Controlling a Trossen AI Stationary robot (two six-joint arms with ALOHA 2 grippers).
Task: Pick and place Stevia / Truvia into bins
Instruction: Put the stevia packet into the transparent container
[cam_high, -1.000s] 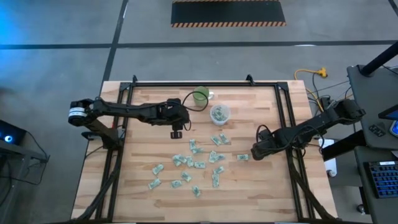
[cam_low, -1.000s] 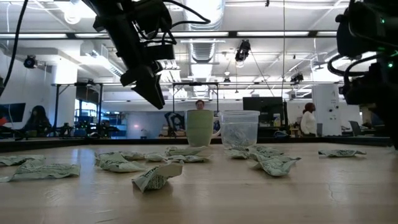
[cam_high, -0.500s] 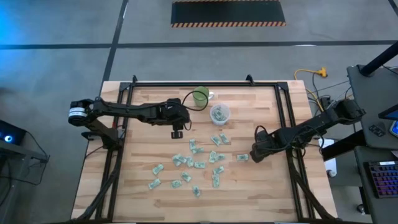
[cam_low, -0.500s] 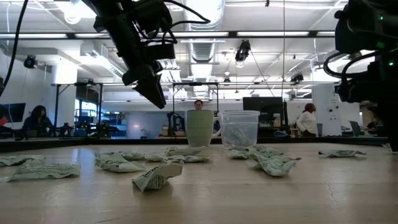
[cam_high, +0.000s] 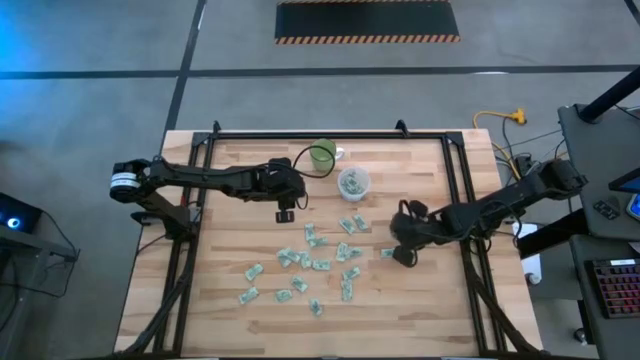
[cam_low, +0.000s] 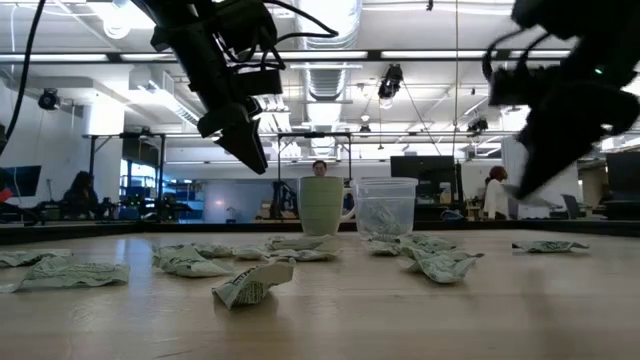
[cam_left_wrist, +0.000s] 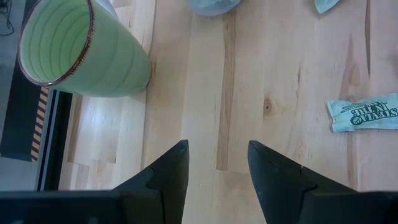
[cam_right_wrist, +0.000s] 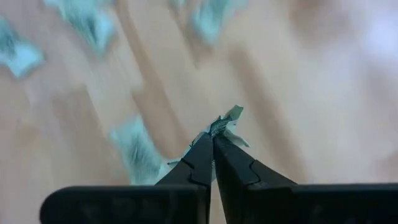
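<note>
Several pale green and white Stevia / Truvia sachets (cam_high: 315, 262) lie flat and scattered on the wooden table (cam_high: 230, 180); in the low view they show as crumpled sachets (cam_low: 250, 285). The clear plastic bin (cam_high: 354, 182) (cam_low: 386, 205) stands upright at the far middle with sachets inside. My right gripper (cam_high: 402, 256) (cam_right_wrist: 213, 140) is shut on one sachet at the right of the scatter. My left gripper (cam_high: 283, 213) (cam_left_wrist: 217, 163) hangs open above bare wood, left of the bin, with nothing between its fingers. My right gripper pinches a sachet between its two fingertips. The sachet's crumpled end (cam_right_wrist: 227, 119) sticks out just past the tips. The fingers slant down from the table's right side. In the low view the gripper (cam_low: 522, 185) is well above the table top.
A green cup (cam_high: 322, 154) (cam_left_wrist: 81, 56) stands upright at the far edge, left of the bin and close to my left gripper. A black frame (cam_high: 300, 135) runs round the table. One sachet (cam_low: 548, 245) lies apart at the right. There is bare wood at the table's left and near right.
My right gripper has shut on a sachet. It has rolled about its own axis, risen and swung toward the table's left. In the low view it has come in from the right edge.
</note>
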